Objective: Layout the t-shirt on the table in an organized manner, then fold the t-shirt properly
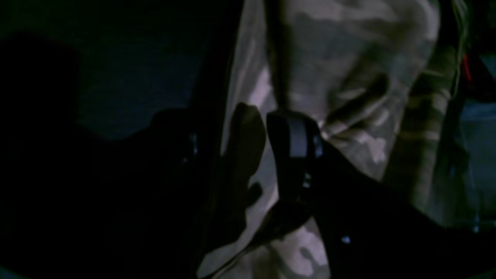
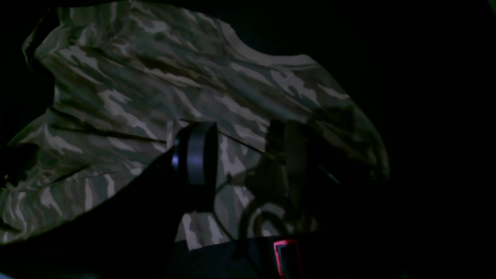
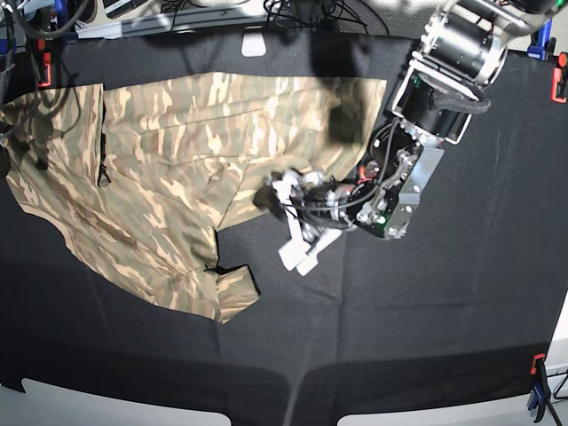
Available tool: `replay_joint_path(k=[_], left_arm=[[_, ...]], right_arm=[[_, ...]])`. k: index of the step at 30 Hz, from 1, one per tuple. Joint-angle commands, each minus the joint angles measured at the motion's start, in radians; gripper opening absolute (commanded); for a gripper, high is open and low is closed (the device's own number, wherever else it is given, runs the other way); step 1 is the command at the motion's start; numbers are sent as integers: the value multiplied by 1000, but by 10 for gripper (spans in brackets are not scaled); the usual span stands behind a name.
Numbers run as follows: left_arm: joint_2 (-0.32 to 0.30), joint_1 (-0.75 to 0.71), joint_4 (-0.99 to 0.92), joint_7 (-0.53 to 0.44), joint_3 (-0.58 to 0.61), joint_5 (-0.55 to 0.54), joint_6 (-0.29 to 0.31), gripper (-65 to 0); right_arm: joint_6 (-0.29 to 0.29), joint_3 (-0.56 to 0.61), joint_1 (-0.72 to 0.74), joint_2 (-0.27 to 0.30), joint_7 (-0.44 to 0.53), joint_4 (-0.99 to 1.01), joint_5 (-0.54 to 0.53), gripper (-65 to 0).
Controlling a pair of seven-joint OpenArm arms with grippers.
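The camouflage t-shirt lies spread and creased on the left half of the black table, with one sleeve pointing toward the front. My left gripper reaches in from the right, at the shirt's right edge. In the left wrist view the left gripper is open, with nothing visibly between its fingers and camouflage cloth beneath and beyond it. In the right wrist view the right gripper hangs open well above the t-shirt, holding nothing.
Orange clamps sit at the back corners. A blue and orange clamp sits at the front right. Cables run behind the far edge, near a white tag. The white front edge shows below.
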State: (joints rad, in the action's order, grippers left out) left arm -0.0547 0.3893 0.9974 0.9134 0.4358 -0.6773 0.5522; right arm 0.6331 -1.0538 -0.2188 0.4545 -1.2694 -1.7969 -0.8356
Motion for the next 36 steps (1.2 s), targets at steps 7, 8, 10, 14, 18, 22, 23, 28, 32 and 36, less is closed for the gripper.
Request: replay_joint_path(k=[7, 8, 10, 14, 18, 22, 23, 28, 32, 36], left_arm=[[43, 21, 11, -83, -3, 62, 10, -420], [43, 21, 11, -108, -3, 85, 10, -420], [40, 21, 11, -140, -3, 127, 10, -420], [40, 21, 11, -145, -3, 165, 10, -560], [40, 21, 11, -156, -3, 165, 10, -650], [37, 31, 11, -103, -3, 165, 10, -650], [34, 34, 12, -90, -3, 166, 10, -650], [-19, 59, 13, -85, -9, 166, -55, -650], [-78, 87, 13, -91, -64, 232, -116, -650], [-148, 108, 13, -115, -155, 274, -169, -650]], right_arm=[[7, -6, 6, 24, 20, -15, -14, -381], [7, -6, 5, 24, 20, -15, -14, -381], [7, -6, 6, 24, 20, -15, -14, -381], [7, -6, 6, 24, 20, -15, -14, -381], [7, -6, 6, 24, 20, -15, -14, -381], [8, -6, 6, 24, 20, -15, -14, -381], [8, -6, 6, 24, 20, -15, -14, -381], [8, -6, 6, 24, 20, -15, -13, -381], [8, -6, 6, 24, 20, -15, -13, -381], [8, -6, 6, 24, 20, -15, -14, -381]])
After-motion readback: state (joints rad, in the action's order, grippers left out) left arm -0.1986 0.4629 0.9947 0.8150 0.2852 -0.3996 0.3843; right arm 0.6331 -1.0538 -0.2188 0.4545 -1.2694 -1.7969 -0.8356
